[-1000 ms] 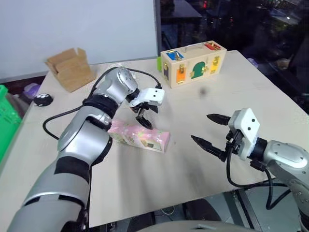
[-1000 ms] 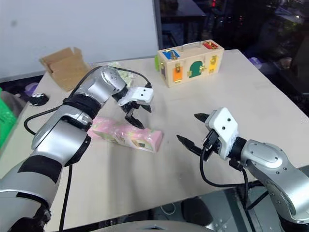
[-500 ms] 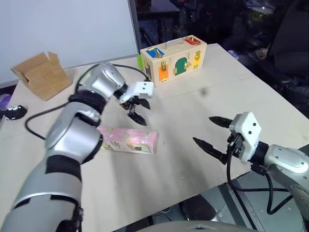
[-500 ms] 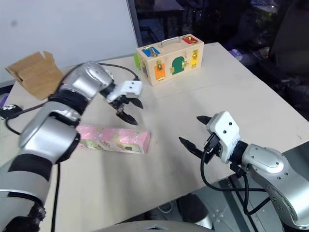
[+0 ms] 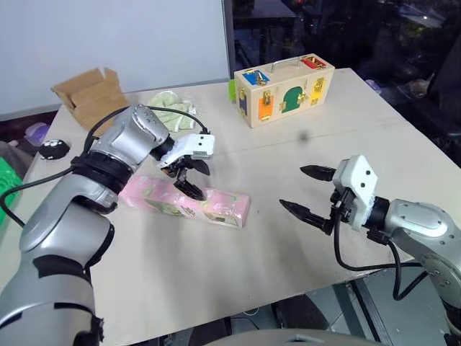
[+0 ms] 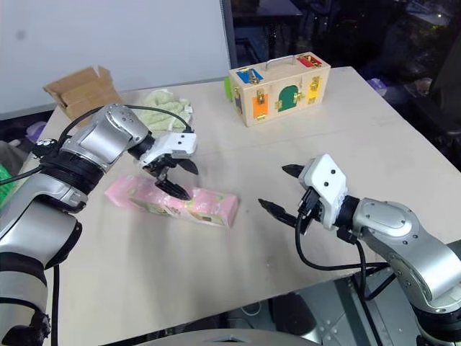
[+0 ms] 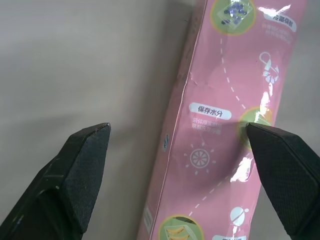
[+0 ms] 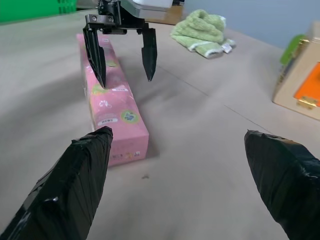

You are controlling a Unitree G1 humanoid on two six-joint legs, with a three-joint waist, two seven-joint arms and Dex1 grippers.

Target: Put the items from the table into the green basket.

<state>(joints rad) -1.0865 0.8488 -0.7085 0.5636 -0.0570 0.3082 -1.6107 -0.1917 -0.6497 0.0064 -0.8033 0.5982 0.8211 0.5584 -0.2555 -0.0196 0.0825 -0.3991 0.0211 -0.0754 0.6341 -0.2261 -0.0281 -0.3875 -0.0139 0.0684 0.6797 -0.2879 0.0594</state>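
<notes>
Left arm is reaching out from the near left with the elbow bent, wrist tipped so the left gripper (image 5: 189,176) points steeply down, its two black fingers (image 8: 95,50) spread wide with nothing between them. Right arm comes in low from the near right, forearm roughly level, and the right gripper (image 5: 310,190) points left across the scene. Its fingers are wide apart too, nothing held.
</notes>
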